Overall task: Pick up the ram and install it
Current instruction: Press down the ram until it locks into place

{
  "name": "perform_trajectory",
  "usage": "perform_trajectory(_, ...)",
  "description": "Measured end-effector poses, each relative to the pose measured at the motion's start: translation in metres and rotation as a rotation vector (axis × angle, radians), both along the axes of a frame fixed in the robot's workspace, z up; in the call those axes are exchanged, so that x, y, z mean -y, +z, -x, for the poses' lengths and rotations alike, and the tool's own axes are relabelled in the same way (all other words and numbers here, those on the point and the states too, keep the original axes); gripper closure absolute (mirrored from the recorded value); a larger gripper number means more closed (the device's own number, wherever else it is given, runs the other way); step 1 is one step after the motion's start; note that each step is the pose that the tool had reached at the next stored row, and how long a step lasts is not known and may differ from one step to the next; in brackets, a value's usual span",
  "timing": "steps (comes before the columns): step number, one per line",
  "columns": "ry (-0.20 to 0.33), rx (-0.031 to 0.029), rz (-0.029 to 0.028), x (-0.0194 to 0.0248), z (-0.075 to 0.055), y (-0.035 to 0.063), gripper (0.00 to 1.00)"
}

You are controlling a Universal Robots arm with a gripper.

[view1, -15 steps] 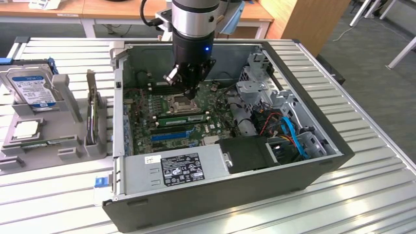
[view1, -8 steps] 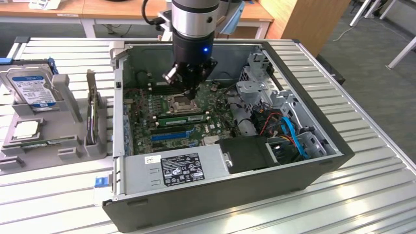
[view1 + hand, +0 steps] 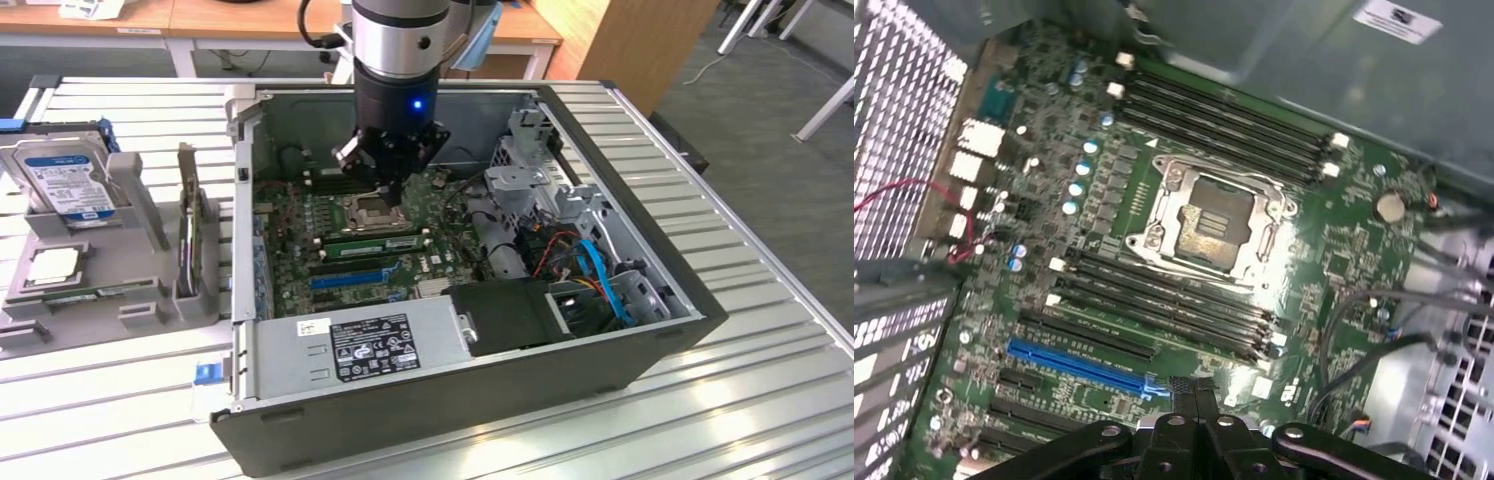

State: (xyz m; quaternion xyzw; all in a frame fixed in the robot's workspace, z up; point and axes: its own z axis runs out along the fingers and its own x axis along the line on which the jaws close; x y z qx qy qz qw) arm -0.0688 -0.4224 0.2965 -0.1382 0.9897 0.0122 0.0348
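Hovering end effector (image 3: 387,180) closed, empty, above the socket (image 3: 1209,225) | ram (image 3: 371,242) already lying in a slot just beside it | judgement: press evenly, straight down, checking latches.

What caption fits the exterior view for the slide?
Gripper, shut, hovers above the CPU socket inside the open PC case; a green RAM stick sits in a motherboard slot.

Pretty even overhead room light here, bright streaks of glare on the ribbed metal table (image 3: 747,400). Inside the computer case (image 3: 641,350) it's dimmer and shadowy. From my wrist the motherboard (image 3: 1334,270) looks soft, and the perforated panel (image 3: 899,120) is blown out white.
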Motion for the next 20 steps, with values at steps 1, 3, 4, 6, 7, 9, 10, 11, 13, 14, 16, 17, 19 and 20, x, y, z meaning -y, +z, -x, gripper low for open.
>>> perform_trajectory(1,-0.014,0.0,0.0,0.0,0.0,-0.0002,0.9)
perform_trajectory(3,-0.044,0.0001,0.0,0.0,0.0,-0.0005,0.9)
perform_trajectory(4,-0.058,0.0,0.0,0.0,0.0,-0.0007,0.9)
perform_trajectory(6,-0.081,0.0001,-0.0001,-0.0001,0.0,-0.001,0.9)
perform_trajectory(7,-0.09,0.0001,-0.0002,-0.0003,0.0,-0.0012,0.9)
perform_trajectory(9,-0.095,0.0001,-0.0002,-0.0004,0.0,-0.0012,0.9)
perform_trajectory(10,-0.095,0.0003,0.0,-0.0004,0.0,-0.0012,0.9)
perform_trajectory(11,-0.095,0.0003,0.0001,-0.0004,0.0,-0.0011,0.9)
perform_trajectory(13,-0.095,0.0003,0.0,-0.0004,0.0,-0.0011,0.9)
perform_trajectory(14,-0.095,0.0003,0.0,-0.0004,0.0,-0.0011,0.9)
perform_trajectory(16,-0.095,-0.0003,-0.0001,-0.0004,0.0,-0.0012,0.9)
perform_trajectory(17,-0.096,-0.0063,0.0001,-0.0005,0.0001,-0.0013,0.9)
perform_trajectory(19,-0.103,-0.0207,0.001,-0.0004,0.0001,-0.0013,0.9)
perform_trajectory(20,-0.107,-0.0297,0.0012,-0.0005,0.0,-0.0014,0.9)
